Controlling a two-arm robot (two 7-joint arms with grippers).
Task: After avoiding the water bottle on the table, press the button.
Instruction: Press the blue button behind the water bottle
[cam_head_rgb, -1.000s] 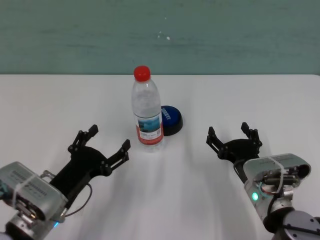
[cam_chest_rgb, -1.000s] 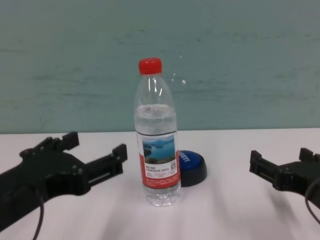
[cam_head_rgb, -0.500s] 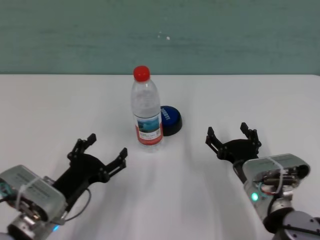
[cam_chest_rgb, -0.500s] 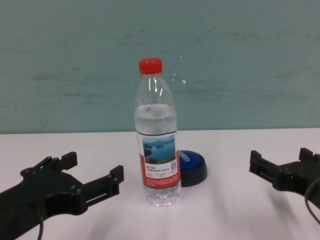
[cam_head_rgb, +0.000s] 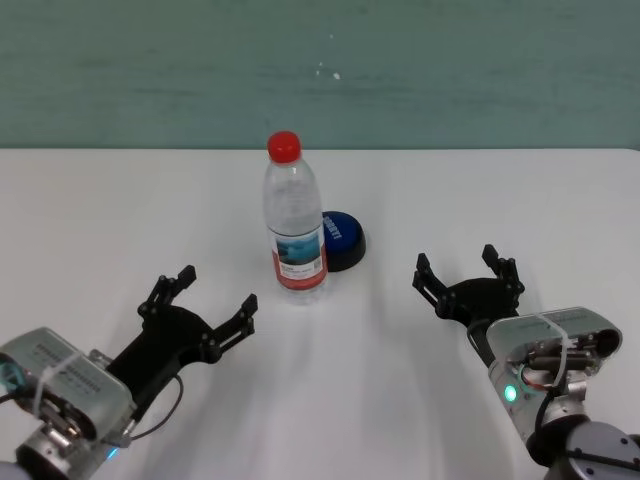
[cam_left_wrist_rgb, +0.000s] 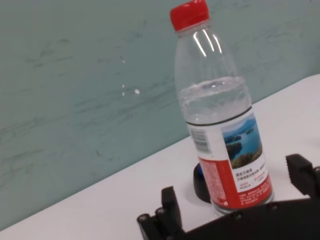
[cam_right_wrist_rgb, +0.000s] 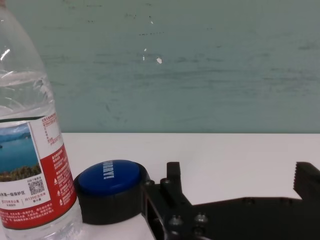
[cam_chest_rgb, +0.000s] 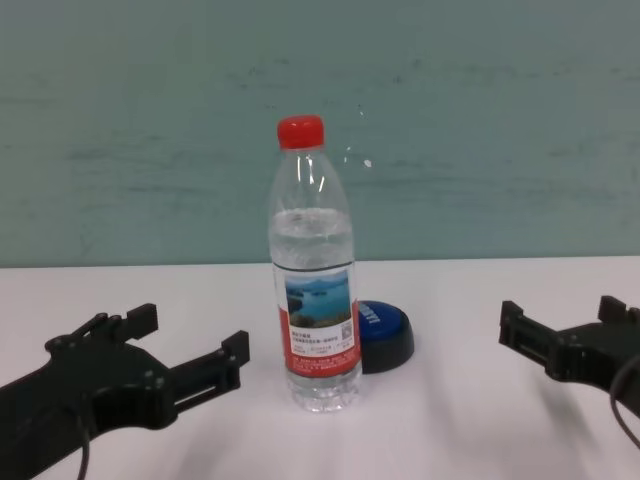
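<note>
At frame centre you see the low blue-domed button with black base, partly screened by the upright clear plastic water bottle with red cap standing just in front on the white table. The left gripper, lower left, and the right gripper, lower right, both spread wide and empty; the right likely has the unobstructed line.

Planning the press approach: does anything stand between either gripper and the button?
For the left gripper, yes: the water bottle stands upright just in front-left of the button. From the right gripper, nothing visible blocks it.
</note>
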